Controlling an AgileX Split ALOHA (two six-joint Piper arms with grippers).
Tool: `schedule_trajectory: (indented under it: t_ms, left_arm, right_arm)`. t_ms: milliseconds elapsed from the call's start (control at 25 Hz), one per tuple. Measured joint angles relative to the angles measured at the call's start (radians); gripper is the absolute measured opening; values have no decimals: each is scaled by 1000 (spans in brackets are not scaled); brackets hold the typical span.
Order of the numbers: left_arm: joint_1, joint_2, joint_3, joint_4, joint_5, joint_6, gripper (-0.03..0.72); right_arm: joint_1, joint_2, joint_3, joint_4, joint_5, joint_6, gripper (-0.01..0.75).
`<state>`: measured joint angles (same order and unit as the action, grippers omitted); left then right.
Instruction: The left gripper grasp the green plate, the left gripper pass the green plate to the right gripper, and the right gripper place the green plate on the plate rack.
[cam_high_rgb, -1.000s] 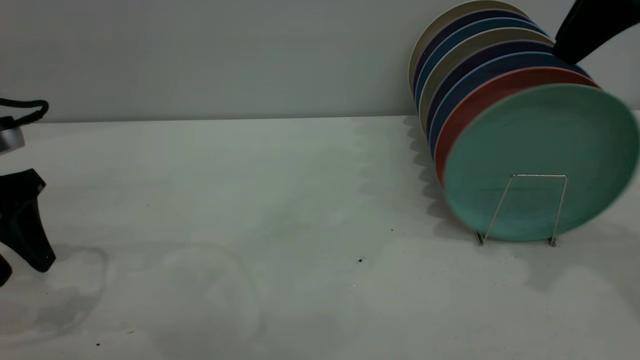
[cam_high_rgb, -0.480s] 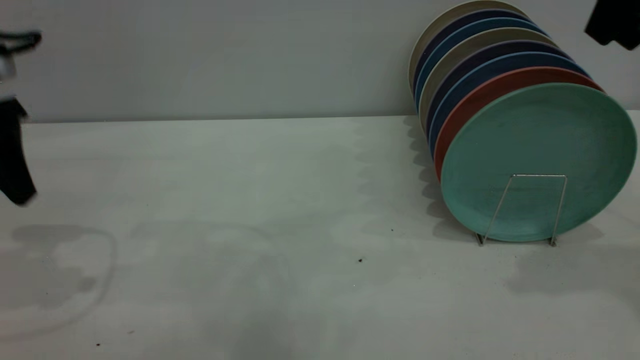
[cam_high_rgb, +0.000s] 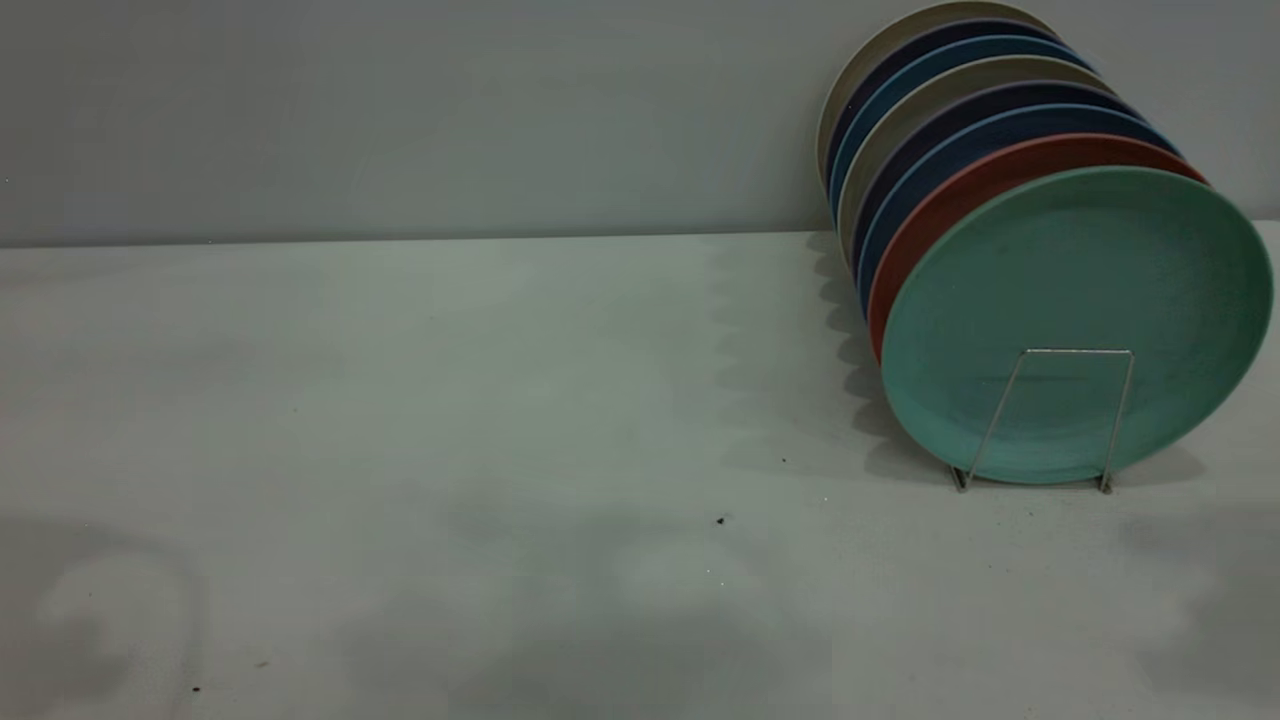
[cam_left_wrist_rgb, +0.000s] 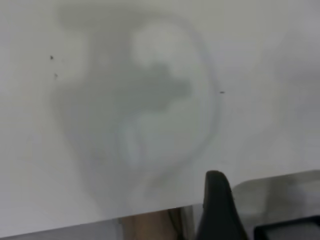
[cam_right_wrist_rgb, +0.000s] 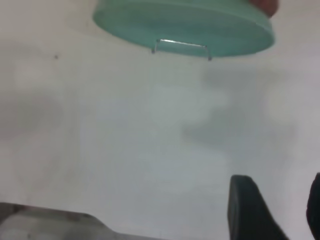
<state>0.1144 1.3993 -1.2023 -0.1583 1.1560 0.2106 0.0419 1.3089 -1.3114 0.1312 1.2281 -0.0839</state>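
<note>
The green plate (cam_high_rgb: 1075, 270) stands on edge in the plate rack (cam_high_rgb: 1080, 351), frontmost in a row of plates, leaning against the salmon plate (cam_high_rgb: 960, 190) behind it. Neither gripper shows in the exterior view. In the right wrist view the right gripper (cam_right_wrist_rgb: 280, 186) hangs open and empty above the bare table, well away from the green plate (cam_right_wrist_rgb: 185, 22) and the rack's front loop (cam_right_wrist_rgb: 181, 44). In the left wrist view the left gripper (cam_left_wrist_rgb: 217, 200) is high over the table near its edge, holding nothing that shows.
Behind the salmon plate stand several more plates, blue (cam_high_rgb: 950, 140) and beige (cam_high_rgb: 880, 60), close to the back wall. The white table (cam_high_rgb: 500, 400) stretches left of the rack. A table edge (cam_left_wrist_rgb: 150, 212) shows below the left gripper.
Both arms have left the exterior view: the left gripper rose and went out left, the right one went out at the top right. The green plate has stopped rocking.
</note>
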Motion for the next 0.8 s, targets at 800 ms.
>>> schedule_trajectory:
  t_ms: [800]
  left_arm:
    - [0, -1181, 548, -77, 11, -115, 528]
  right_arm:
    - [0, -945, 638, 43, 12, -114, 309]
